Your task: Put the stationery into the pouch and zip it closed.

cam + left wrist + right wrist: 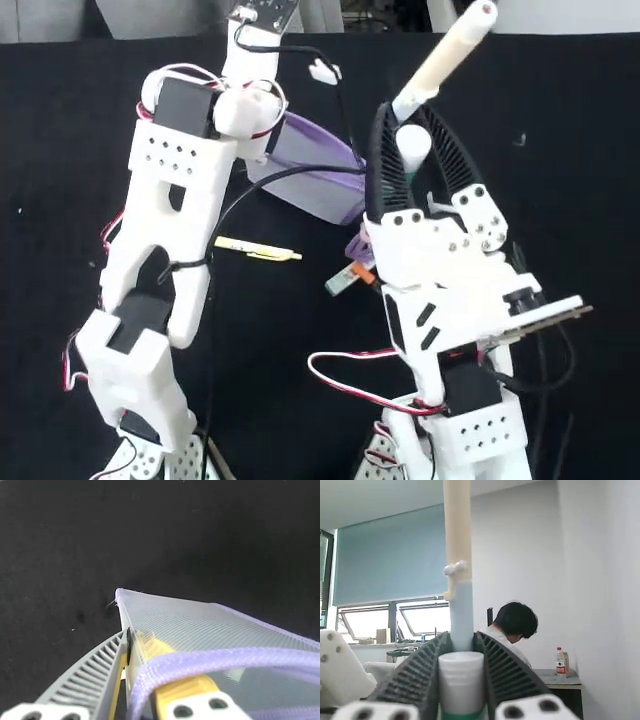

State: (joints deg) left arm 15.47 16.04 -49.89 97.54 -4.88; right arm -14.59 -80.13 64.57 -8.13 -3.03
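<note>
The translucent mesh pouch (315, 175) with purple trim is held up above the back middle of the black table (570, 150). My left gripper (131, 641) is shut on one edge of the pouch (200, 625), beside its purple rim. My right gripper (415, 125) is raised above the table, shut on a long cream pen (445, 60) that points up and away. In the right wrist view the pen (457, 540) stands upright between the black ribbed fingers (415, 672), with a thick white end low in the right gripper (461, 641).
A yellow pen (258, 250) lies on the table in front of the pouch. A small orange and teal item (350, 278) and a purple piece (357, 245) lie beside the right arm. Arm cables hang near the pouch.
</note>
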